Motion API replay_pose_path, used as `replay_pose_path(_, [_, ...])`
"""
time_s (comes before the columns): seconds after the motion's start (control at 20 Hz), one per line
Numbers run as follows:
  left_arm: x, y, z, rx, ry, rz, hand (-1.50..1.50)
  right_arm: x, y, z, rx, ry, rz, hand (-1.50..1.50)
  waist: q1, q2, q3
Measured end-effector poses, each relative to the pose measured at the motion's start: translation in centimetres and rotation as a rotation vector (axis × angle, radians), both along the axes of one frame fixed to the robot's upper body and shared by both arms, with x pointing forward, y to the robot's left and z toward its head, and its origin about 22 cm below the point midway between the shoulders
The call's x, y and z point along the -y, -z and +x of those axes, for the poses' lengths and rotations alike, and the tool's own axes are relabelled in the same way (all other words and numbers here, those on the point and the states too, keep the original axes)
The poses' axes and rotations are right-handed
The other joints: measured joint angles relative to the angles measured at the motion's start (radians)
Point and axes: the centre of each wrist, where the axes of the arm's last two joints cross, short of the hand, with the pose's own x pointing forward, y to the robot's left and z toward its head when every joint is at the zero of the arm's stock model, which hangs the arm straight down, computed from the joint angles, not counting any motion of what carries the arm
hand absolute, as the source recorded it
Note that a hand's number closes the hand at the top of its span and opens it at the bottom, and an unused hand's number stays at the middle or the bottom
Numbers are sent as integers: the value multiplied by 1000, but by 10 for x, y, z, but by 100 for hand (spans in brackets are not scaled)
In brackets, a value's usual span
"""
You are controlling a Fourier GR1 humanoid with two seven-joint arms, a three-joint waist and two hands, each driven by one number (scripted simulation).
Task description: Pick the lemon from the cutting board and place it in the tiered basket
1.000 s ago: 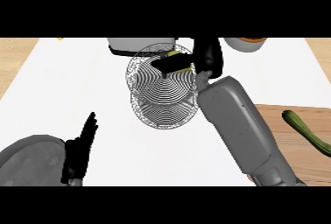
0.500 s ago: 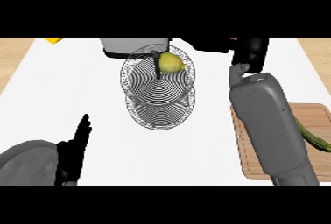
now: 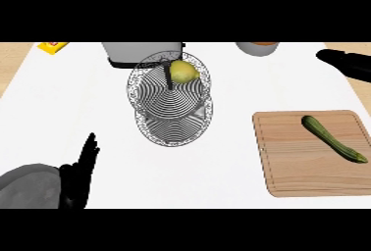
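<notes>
A yellow lemon (image 3: pixel 183 72) rests in the upper tier of a round wire tiered basket (image 3: pixel 171 105) at the middle of the white counter (image 3: pixel 239 88). It lies well apart from both hands, free of any grasp. The right robot hand (image 3: pixel 348 62), black, shows at the upper right edge, holding nothing; whether its fingers are curled cannot be told. The left robot hand (image 3: pixel 81 169) rests open at lower left, fingers up. A smooth wooden cutting board (image 3: pixel 290 162) at right carries only a long green cucumber (image 3: pixel 333 138).
</notes>
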Motion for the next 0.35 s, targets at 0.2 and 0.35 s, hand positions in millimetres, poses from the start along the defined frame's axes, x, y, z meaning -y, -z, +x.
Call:
replay_pose_path(0.2, [1, 3, -1, 15, 1, -3, 0, 55, -1, -48, -16, -2, 2, -150, -6, 1, 1])
replay_pose_path(0.35, [-2, 0, 0, 13, 7, -3, 0, 93, 2, -77, -25, -30, 3, -150, 0, 2, 1])
